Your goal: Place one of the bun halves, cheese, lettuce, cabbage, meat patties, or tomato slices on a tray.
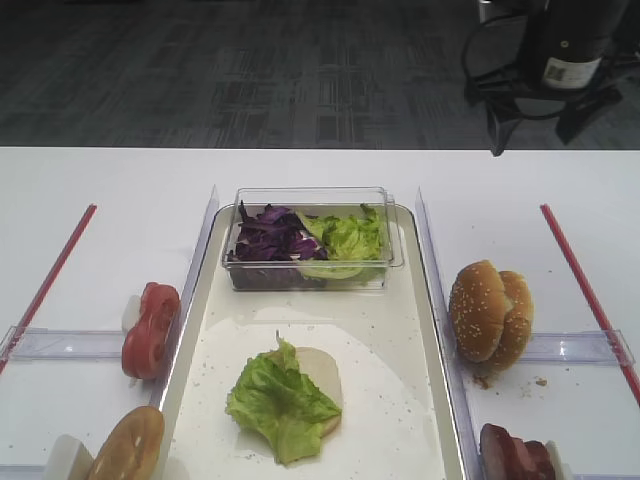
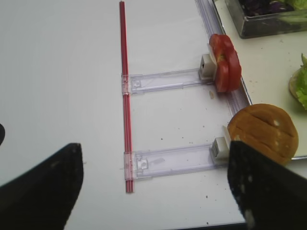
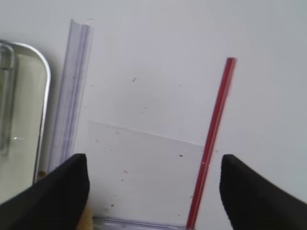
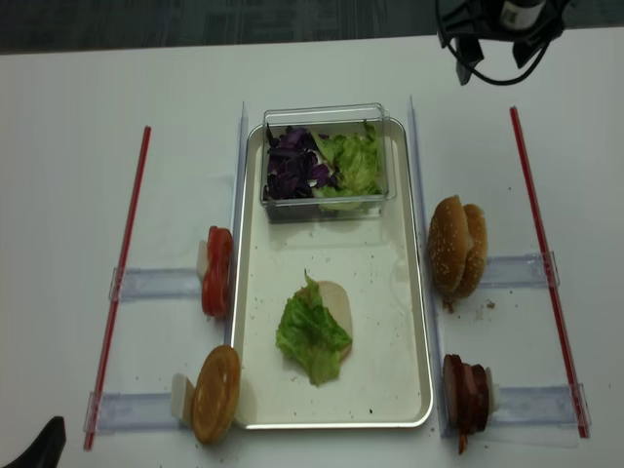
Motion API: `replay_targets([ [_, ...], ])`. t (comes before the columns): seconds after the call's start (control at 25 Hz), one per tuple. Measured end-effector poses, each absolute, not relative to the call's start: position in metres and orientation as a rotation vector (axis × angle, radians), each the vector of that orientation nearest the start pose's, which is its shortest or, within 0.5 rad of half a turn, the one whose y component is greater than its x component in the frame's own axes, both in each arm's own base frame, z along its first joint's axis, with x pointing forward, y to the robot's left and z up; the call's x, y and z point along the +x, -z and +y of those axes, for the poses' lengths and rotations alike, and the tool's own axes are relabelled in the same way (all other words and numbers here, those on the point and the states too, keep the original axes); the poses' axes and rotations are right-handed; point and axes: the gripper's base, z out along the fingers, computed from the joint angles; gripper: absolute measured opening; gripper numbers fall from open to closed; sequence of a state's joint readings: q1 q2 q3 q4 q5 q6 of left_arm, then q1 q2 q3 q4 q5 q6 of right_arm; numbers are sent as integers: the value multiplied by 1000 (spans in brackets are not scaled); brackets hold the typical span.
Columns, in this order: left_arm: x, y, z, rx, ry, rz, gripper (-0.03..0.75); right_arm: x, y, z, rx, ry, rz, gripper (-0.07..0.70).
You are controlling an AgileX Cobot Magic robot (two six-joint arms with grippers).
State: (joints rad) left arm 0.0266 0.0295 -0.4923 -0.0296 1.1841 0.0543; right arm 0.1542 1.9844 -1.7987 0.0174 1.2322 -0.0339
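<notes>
The cream tray [image 1: 420, 330] holds a pale flat bun half [image 1: 322, 372] with a green lettuce leaf [image 1: 280, 405] lying over it. Sesame bun halves [image 1: 490, 310] stand right of the tray, with meat patties [image 1: 512, 455] in front of them. On the left are the tomato slices [image 1: 150, 330] and a round golden-brown stack [image 1: 125, 445] of bun halves. My right gripper [image 3: 153, 160] hangs open and empty over the table at the far right [image 4: 495, 60]. Low at the near left, my left gripper [image 2: 154, 148] is open and empty, beside the golden-brown stack [image 2: 263, 132].
A clear tub [image 1: 310, 265] at the tray's far end holds purple cabbage [image 1: 270, 238] and more lettuce [image 1: 350, 240]. Clear side rails [image 1: 428, 260] flank the tray. Red strips [image 1: 585, 285] [image 2: 125, 96] run along both outer sides. Clear holders [image 2: 168, 160] cross the table on the left.
</notes>
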Motion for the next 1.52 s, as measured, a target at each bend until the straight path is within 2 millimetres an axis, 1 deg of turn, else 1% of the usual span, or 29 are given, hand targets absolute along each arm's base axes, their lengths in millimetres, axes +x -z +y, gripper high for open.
replay_targets([
  [0.16, -6, -266, -3, 33, -9, 2204, 565, 420, -275, 36, -186, -26, 2897, 581],
  [0.32, -6, -266, -3, 33, -9, 2204, 565, 422, -275, 11, -120, -13, 2900, 581],
  [0.4, -6, -266, -3, 33, -9, 2204, 565, 422, -275, 1, -113, -6, 2901, 580],
  [0.52, -6, -266, -3, 33, -9, 2204, 565, 422, -275, -8, -111, -11, 2900, 579],
  [0.68, -6, -266, -3, 33, -9, 2204, 565, 422, -275, -12, -100, -34, 2899, 573],
  [0.88, -6, -266, -3, 33, -9, 2204, 565, 422, -275, -11, -104, -40, 2898, 572],
  [1.12, -6, -266, -3, 33, -9, 2204, 565, 417, -264, -11, -105, -45, 2941, 572],
  [1.2, -6, -266, -3, 33, -9, 2204, 565, 412, -261, -11, -105, -47, 2960, 572],
  [1.52, -6, -266, -3, 33, -9, 2204, 565, 382, -266, -10, -106, -48, 2991, 572],
])
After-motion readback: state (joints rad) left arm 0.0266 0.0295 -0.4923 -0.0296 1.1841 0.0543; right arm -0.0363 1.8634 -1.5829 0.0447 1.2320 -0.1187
